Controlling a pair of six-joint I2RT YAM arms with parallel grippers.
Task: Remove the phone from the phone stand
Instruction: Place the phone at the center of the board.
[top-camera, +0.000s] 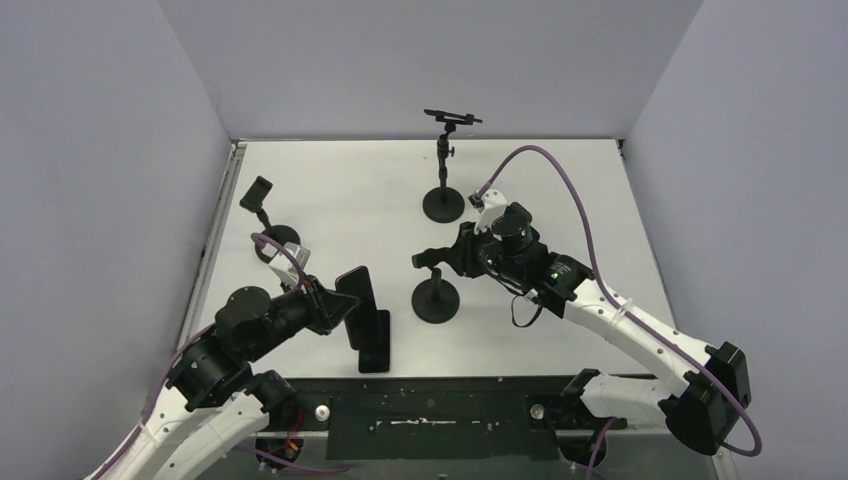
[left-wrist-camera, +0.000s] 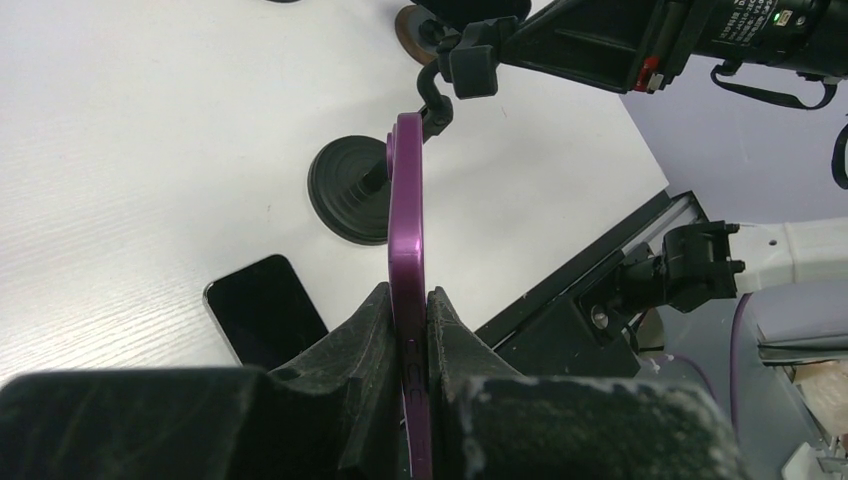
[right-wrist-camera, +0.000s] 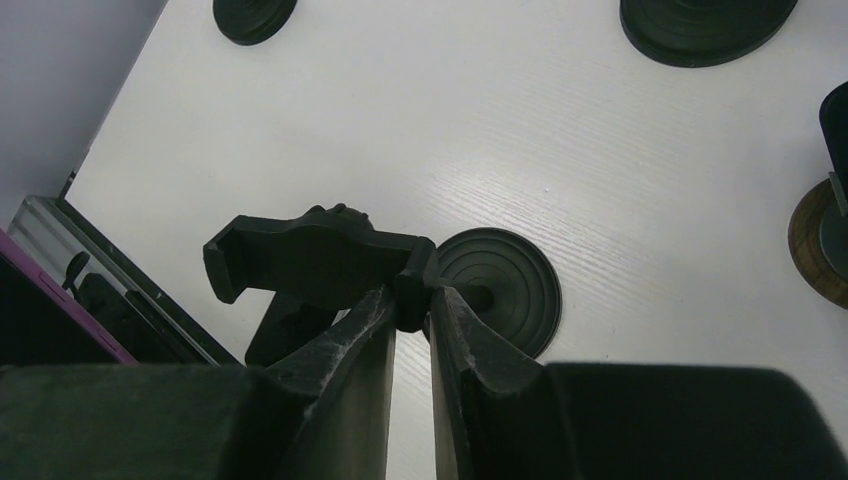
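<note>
My left gripper (top-camera: 338, 303) is shut on a purple-edged phone (top-camera: 356, 297) and holds it upright, on edge, above the table and to the left of the phone stand (top-camera: 436, 296). In the left wrist view the phone's purple edge (left-wrist-camera: 406, 220) runs up from between my fingertips (left-wrist-camera: 412, 335), overlapping the stand's base (left-wrist-camera: 348, 190). My right gripper (top-camera: 448, 257) is closing on the stand's empty clamp head (right-wrist-camera: 312, 260), with the fingers around the joint (right-wrist-camera: 411, 292) above the round base (right-wrist-camera: 500, 287).
A second black phone (top-camera: 375, 343) lies flat on the table under the held one; it also shows in the left wrist view (left-wrist-camera: 266, 313). A tall stand (top-camera: 444, 200) is at the back centre. Another stand (top-camera: 262, 197) is at the left wall. The black front rail (top-camera: 440, 415) lies near.
</note>
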